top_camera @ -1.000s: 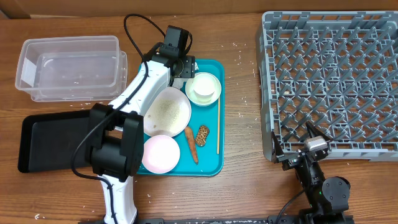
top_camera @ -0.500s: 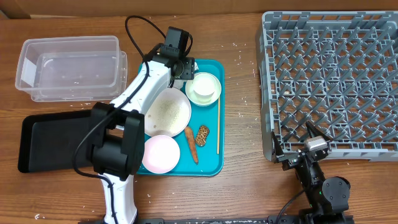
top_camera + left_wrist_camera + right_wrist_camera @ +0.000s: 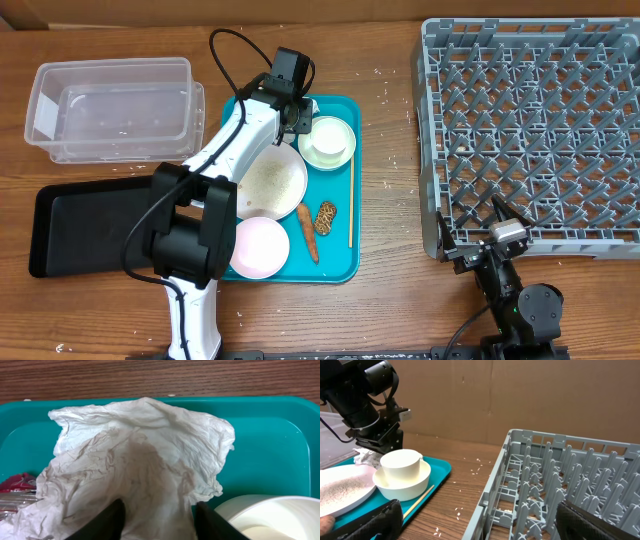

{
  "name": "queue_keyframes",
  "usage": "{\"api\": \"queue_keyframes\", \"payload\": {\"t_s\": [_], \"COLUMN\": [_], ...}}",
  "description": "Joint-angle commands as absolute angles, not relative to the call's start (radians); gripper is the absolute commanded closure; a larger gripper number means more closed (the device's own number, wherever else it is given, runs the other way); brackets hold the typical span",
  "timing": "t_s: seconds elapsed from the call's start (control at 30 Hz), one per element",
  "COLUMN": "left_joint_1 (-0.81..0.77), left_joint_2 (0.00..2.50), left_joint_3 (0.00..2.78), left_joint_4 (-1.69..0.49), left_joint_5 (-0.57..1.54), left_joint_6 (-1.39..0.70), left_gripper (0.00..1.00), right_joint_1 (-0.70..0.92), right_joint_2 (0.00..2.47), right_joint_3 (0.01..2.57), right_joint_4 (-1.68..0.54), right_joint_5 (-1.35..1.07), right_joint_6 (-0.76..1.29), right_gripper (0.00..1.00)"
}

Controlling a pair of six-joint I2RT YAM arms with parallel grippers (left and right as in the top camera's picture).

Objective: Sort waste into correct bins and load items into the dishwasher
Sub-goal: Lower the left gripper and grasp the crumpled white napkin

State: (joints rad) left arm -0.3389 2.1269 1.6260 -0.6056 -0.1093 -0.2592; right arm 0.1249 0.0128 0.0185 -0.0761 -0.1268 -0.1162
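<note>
Paper (image 3: pixel 150 455) shows clearly only on your left wrist view: crumpled on the teal tray (image 3: pixel 265 445), left gripper (image 3: pixel 160 507) half-closed around it, grip unclear. Overhead adds rice plate (image 3: pixel 272 182), carrot (image 3: pixel 308 232) and brown lump (image 3: pixel 326 216) there; right gripper (image 3: pixel 480 525) gapes wide.

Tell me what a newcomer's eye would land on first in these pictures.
The teal tray mid-table, crowded with white dishes, draws the eye first. At its far edge the left fingers stand either side of crumpled paper. To the right, the big grey rack fills that side of the table.
</note>
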Motion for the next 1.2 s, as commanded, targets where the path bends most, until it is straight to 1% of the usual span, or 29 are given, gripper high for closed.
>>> {"api": "queue_keyframes", "payload": {"t_s": [0.0,0.2,0.27,0.43,0.57,0.6,0.67,0.7,0.73,0.77,0.8,0.93,1.17], "left_joint_1": [-0.344,-0.344,-0.344,-0.344,-0.344,-0.344,-0.346,-0.348,-0.348,-0.348,-0.348,-0.347,-0.343], "left_joint_2": [2.138,2.137,2.135,2.122,2.114,2.114,2.114,2.114,2.114,2.115,2.115,2.129,2.159], "left_joint_3": [1.638,1.639,1.639,1.658,1.727,1.749,1.769,1.773,1.773,1.772,1.77,1.769,1.769], "left_joint_4": [-0.606,-0.606,-0.61,-0.631,-0.712,-0.747,-0.789,-0.805,-0.821,-0.828,-0.833,-0.788,-0.734], "left_joint_5": [-0.112,-0.12,-0.12,-0.134,-0.125,-0.101,-0.075,-0.073,-0.072,-0.07,-0.07,-0.07,-0.184], "left_joint_6": [-0.243,-0.216,-0.216,-0.217,-0.218,-0.217,-0.205,-0.196,-0.182,-0.178,-0.169,-0.164,-0.198], "left_gripper": [0.58,0.83,0.96,0.96,0.96,0.91,0.74,0.63,0.34,0.25,0.14,0.13,0.15], "right_joint_1": [0.122,0.122,0.122,0.122,0.122,0.122,0.122,0.122,0.122,0.122,0.122,0.122,0.122], "right_joint_2": [0.003,0.003,0.003,0.003,0.003,0.003,0.003,0.003,0.003,0.003,0.003,0.003,0.003], "right_joint_3": [0.008,0.008,0.008,0.008,0.008,0.008,0.008,0.008,0.008,0.008,0.008,0.008,0.008], "right_joint_4": [-0.073,-0.073,-0.073,-0.073,-0.073,-0.073,-0.073,-0.073,-0.073,-0.073,-0.073,-0.073,-0.073], "right_joint_5": [-0.132,-0.132,-0.132,-0.132,-0.132,-0.132,-0.132,-0.132,-0.132,-0.132,-0.132,-0.132,-0.132], "right_joint_6": [-0.116,-0.116,-0.116,-0.116,-0.116,-0.116,-0.116,-0.116,-0.116,-0.116,-0.116,-0.116,-0.116], "right_gripper": [0.0,0.0,0.0,0.0,0.0,0.0,0.0,0.0,0.0,0.0,0.0,0.0,0.0]}}
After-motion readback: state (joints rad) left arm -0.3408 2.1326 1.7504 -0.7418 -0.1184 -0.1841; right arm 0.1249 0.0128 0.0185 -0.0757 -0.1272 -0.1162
